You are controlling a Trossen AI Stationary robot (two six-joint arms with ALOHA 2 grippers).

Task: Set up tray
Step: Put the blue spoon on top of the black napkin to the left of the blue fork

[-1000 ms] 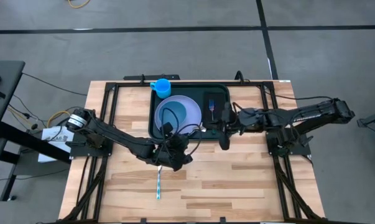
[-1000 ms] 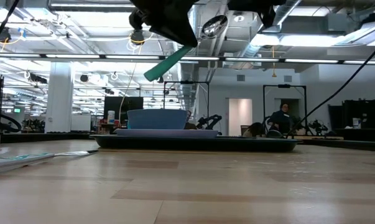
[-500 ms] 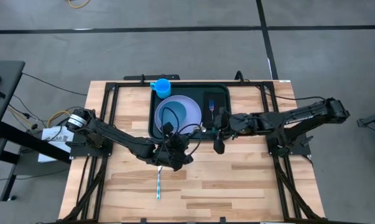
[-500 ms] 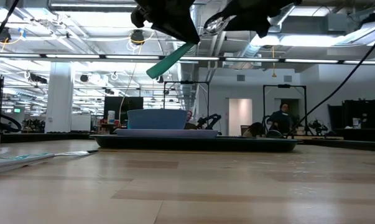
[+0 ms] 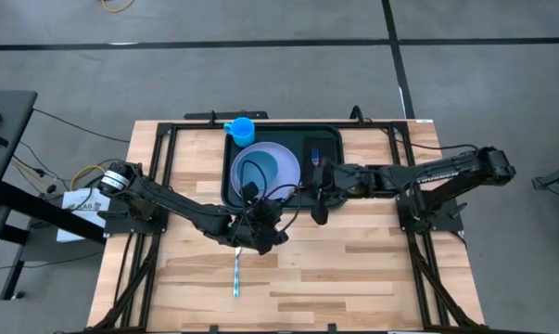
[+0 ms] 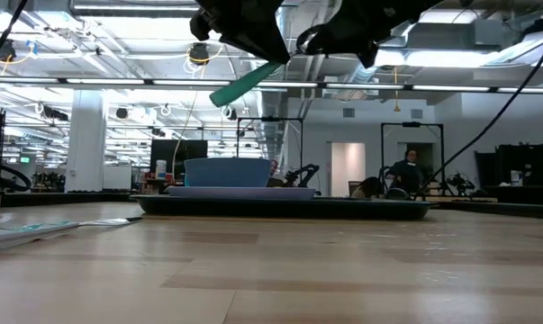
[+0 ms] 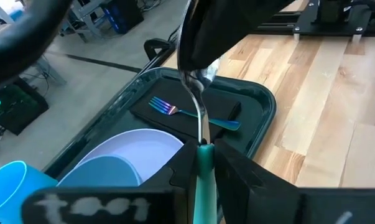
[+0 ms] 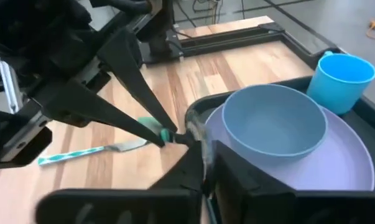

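Note:
My left gripper [image 5: 263, 228] is shut on a spoon with a teal handle [image 6: 244, 85], above the table just near of the dark green tray [image 5: 288, 127]. My right gripper [image 5: 317, 202] reaches in from the right and is shut at the spoon's metal bowl [image 7: 198, 83]. On the tray a blue bowl [image 5: 261, 168] sits on a lilac plate [image 5: 293, 153], a blue cup [image 5: 241, 128] stands at the far left corner, and a fork [image 7: 175, 110] lies on a black napkin [image 5: 318, 141]. My left gripper pinches the spoon's teal handle [image 7: 204, 163] between its two fingers, and the metal shaft runs forward out of them. The spoon is lifted clear of the table, its bowl end higher. My right gripper has the spoon's bowl end [image 8: 196, 133] between its fingertips [image 8: 188, 163], coming level from the table's right. The fingers hide most of the bowl in the low view.
A knife with a teal striped handle [image 5: 236, 275] lies on the bare wood near of my left gripper; it also shows in the right wrist view [image 8: 87, 152]. Black frame rails [image 5: 164, 158] run along both sides of the table.
My right gripper has gone toward the table's left, up to my left gripper, and now covers the spoon's bowl, which showed free in the low view before. My left gripper has kept the spoon in place above the table.

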